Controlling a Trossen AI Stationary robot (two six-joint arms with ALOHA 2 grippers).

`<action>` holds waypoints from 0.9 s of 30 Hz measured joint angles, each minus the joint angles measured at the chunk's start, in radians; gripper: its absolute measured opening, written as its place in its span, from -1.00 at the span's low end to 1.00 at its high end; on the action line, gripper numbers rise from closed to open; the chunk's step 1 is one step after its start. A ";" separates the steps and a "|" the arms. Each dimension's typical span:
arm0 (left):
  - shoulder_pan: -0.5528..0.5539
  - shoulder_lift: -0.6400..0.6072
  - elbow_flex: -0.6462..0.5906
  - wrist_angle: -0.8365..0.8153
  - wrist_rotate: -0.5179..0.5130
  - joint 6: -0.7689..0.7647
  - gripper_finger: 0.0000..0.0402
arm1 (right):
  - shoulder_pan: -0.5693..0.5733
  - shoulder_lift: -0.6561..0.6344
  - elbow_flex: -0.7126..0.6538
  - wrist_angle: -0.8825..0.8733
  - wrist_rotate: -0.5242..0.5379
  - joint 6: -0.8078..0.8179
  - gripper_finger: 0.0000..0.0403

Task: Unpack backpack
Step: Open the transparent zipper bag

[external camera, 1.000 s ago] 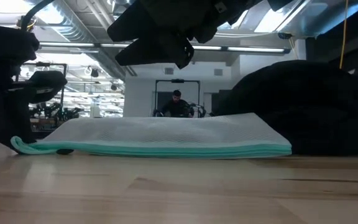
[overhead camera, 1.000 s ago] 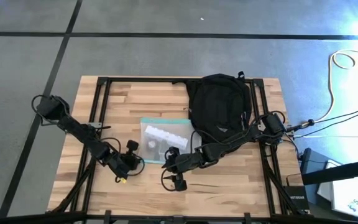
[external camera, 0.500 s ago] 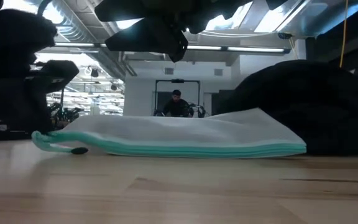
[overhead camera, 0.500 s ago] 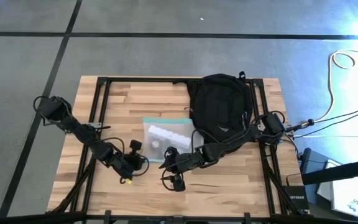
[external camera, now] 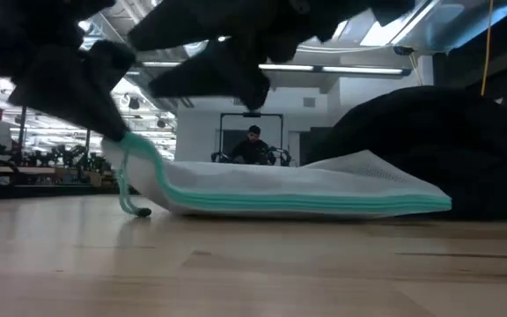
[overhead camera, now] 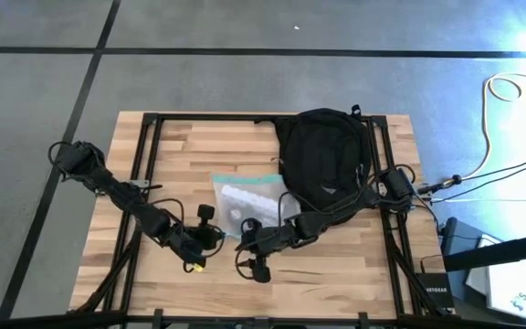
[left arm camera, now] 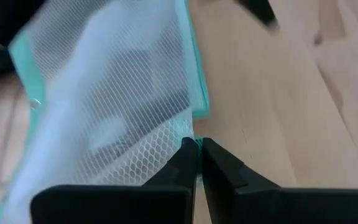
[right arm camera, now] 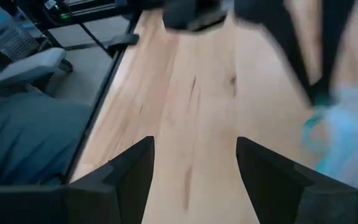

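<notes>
The left gripper [left arm camera: 194, 163] is pinched shut on a corner of the clear mesh pouch with teal edging [overhead camera: 247, 199], lifting that end off the pale wooden table [overhead camera: 190, 146]. Just beside it the right gripper [right arm camera: 194, 168] hangs half open, holding nothing. Farther right sits the big black fabric backpack [overhead camera: 322, 153] (one item out, I'd guess more inside).

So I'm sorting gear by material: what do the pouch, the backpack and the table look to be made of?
Pouch: pale, see-through mesh, probably plastic or nylon, with a teal fabric-like edge; the net pattern shows. Backpack: matte black woven fabric, likely nylon, slumping softly. Table: light wood planks with a smooth finish, on a black, seemingly metal frame.
</notes>
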 joint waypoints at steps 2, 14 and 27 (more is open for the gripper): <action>0.006 -0.001 0.013 0.000 -0.002 0.016 -1.00 | 0.000 0.028 0.000 0.002 -0.001 0.028 0.04; 0.006 -0.001 0.028 0.005 0.002 0.008 -1.00 | 0.000 0.139 0.004 0.129 0.273 0.063 0.04; 0.013 -0.002 0.028 0.053 -0.001 -0.004 -1.00 | -0.008 0.138 0.004 0.118 0.377 0.079 0.04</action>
